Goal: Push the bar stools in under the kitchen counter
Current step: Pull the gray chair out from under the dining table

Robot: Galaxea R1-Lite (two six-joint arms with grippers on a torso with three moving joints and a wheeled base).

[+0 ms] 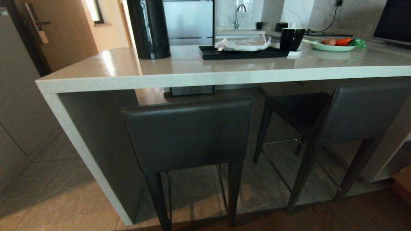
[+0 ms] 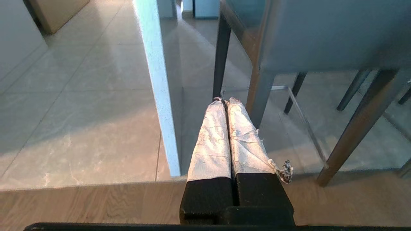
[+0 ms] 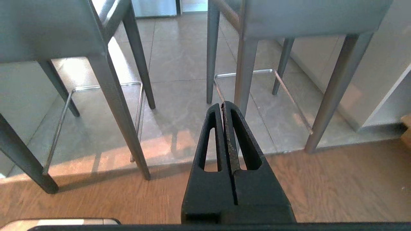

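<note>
Two dark grey bar stools stand at the kitchen counter (image 1: 205,77), whose pale speckled top and slab end leg (image 1: 86,157) fill the head view. The left stool (image 1: 188,133) faces squarely in, its backrest just below the counter edge. The right stool (image 1: 353,112) stands turned at an angle, its seat partly under the top. Neither arm shows in the head view. My left gripper (image 2: 226,100) hangs shut and empty, low near the slab leg (image 2: 160,96) and a stool leg (image 2: 221,54). My right gripper (image 3: 223,104) is shut and empty, low before both stools' legs (image 3: 118,109).
On the counter sit a black cylinder (image 1: 149,29), a black tray (image 1: 240,53) with white paper, a black mug (image 1: 291,38) and a plate of vegetables (image 1: 334,45). Grey tiles meet wood flooring (image 3: 337,186) in front of the stools. A wall and door stand left.
</note>
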